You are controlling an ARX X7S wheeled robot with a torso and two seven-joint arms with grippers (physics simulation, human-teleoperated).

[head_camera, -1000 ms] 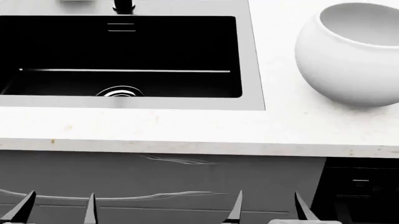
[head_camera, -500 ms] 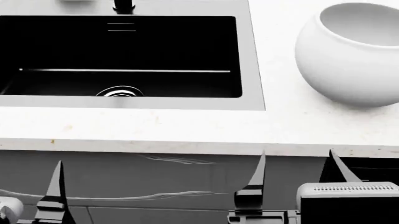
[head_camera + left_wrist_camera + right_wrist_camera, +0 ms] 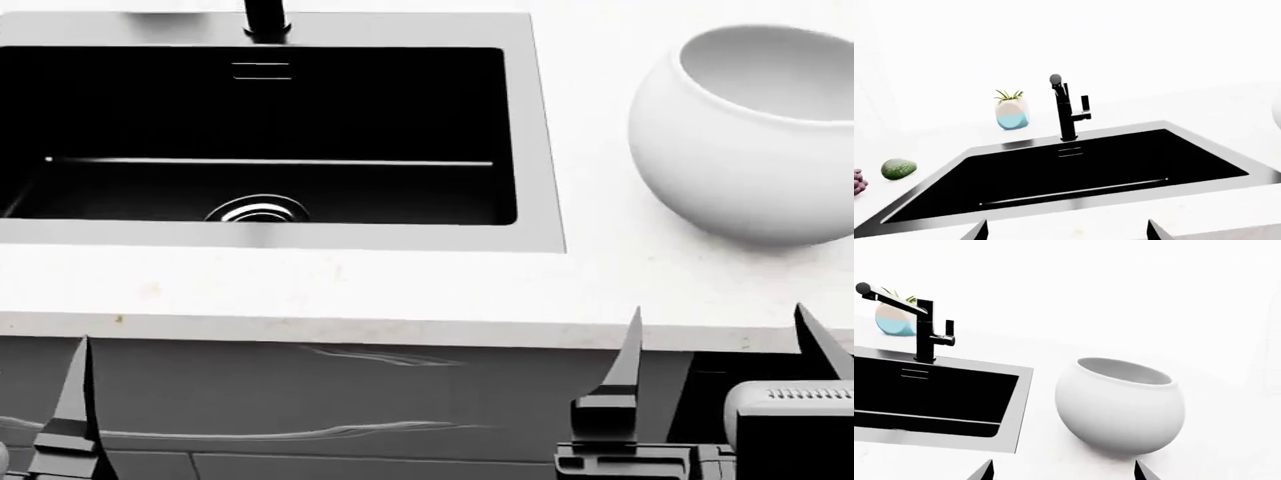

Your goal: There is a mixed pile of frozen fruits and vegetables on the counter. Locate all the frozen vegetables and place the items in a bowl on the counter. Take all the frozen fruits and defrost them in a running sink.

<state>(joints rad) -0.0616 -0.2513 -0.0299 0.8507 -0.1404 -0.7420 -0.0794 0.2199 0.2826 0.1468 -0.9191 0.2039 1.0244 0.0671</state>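
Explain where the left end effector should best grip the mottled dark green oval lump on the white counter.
Grip the mottled dark green oval lump across its narrower middle, coming from above: it lies flat on the white counter beside the black sink, with open space around its rounded sides. This is a judgement.

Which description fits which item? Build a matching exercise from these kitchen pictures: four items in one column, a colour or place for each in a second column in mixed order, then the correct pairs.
Items
1. bowl
2. sink
3. faucet
4. small planter

Descriptions
A. white and teal, with green leaves on top
B. tall, black, standing at the basin's back rim
C. round, plain white, on the counter beside the basin
D. black rectangular basin with a chrome drain

Pairs: 1-C, 2-D, 3-B, 4-A
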